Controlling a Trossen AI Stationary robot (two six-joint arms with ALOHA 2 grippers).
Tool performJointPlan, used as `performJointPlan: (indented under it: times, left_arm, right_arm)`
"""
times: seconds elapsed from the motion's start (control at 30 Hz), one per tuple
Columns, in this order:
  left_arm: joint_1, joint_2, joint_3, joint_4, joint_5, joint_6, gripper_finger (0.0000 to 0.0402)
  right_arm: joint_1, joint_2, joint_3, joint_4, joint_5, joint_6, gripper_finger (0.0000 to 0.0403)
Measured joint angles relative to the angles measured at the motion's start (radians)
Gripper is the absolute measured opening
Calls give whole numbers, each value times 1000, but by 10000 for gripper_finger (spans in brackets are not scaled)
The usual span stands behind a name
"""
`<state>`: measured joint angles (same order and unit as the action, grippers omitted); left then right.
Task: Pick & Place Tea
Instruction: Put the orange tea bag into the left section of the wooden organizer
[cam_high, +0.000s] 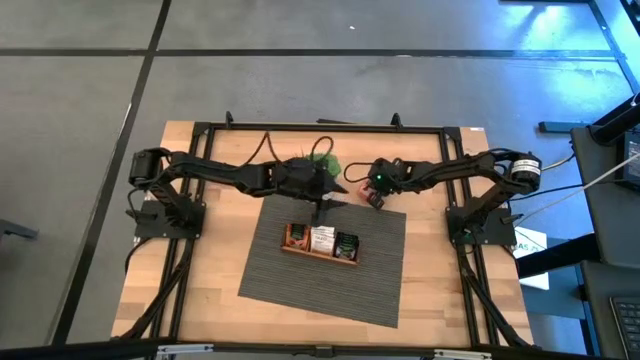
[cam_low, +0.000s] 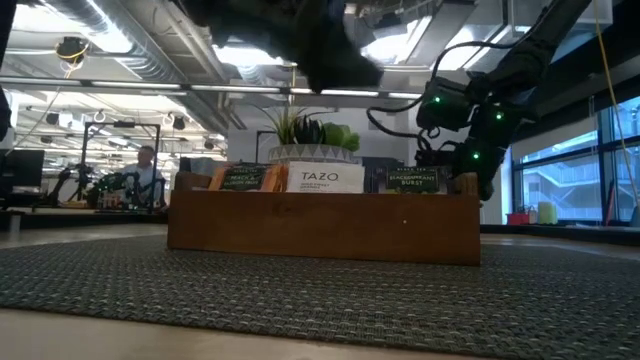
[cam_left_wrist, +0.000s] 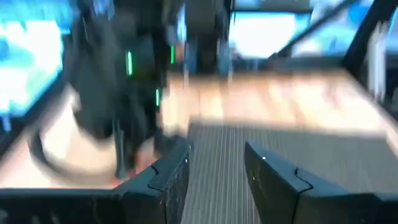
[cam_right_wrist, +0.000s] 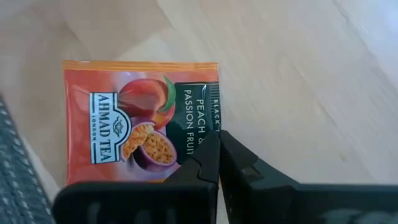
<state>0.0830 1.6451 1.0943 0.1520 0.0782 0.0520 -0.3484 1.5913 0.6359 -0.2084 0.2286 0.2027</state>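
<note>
The right gripper (cam_right_wrist: 217, 163) is seen closed, its two dark fingers pressed together on the edge of an orange-red tea sachet (cam_right_wrist: 142, 132) printed with peach and passion fruit. The sachet is held just over the bare wooden table (cam_right_wrist: 298, 74), just beside the edge of a grey woven mat (cam_high: 330, 262). In the high view this gripper (cam_high: 376, 199) is placed at the mat's far edge, right of centre.

The left gripper (cam_left_wrist: 214, 171) is held with its fingers apart and empty, above the mat near the far side of the wooden tray (cam_high: 320, 241). From overhead it (cam_high: 322, 208) is found just behind the tray, in front of a small green plant (cam_high: 325, 160).

The tray is set in the middle of the mat, and its three compartments are already filled with upright sachets (cam_low: 325, 178), as shown from table height.

The step in hand is judged to be the passing of the held orange-red sachet to the left gripper. For the next move, the right fingers would need to keep hold of the sachet until the left gripper takes it, before it is carried to the tray
</note>
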Motion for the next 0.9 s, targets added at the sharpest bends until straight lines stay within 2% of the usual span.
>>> performJointPlan:
  times: [0.07,0.13,0.23,0.33,0.47,0.63,0.9]
  left_arm:
    - [1,0,0,91,12,10,149]
    - [5,0,9,109,41,45,148]
    - [5,22,60,50,13,135,148]
    - [4,74,154,-100,-54,153,148]
    - [18,174,296,-279,-72,200,148]
    - [29,284,418,-330,-132,199,148]
    - [36,447,498,-358,-171,159,148]
  right_arm:
    - [-6,0,0,-21,1,2,10]
    - [-7,0,0,-24,-2,3,10]
    - [-8,-16,0,-22,-25,3,10]
    - [-14,-36,-2,-34,-39,2,10]
    - [-35,-49,-2,-34,-83,5,10]
    - [-63,-52,-2,-35,-135,31,10]
    - [-127,-55,-2,-29,-250,64,10]
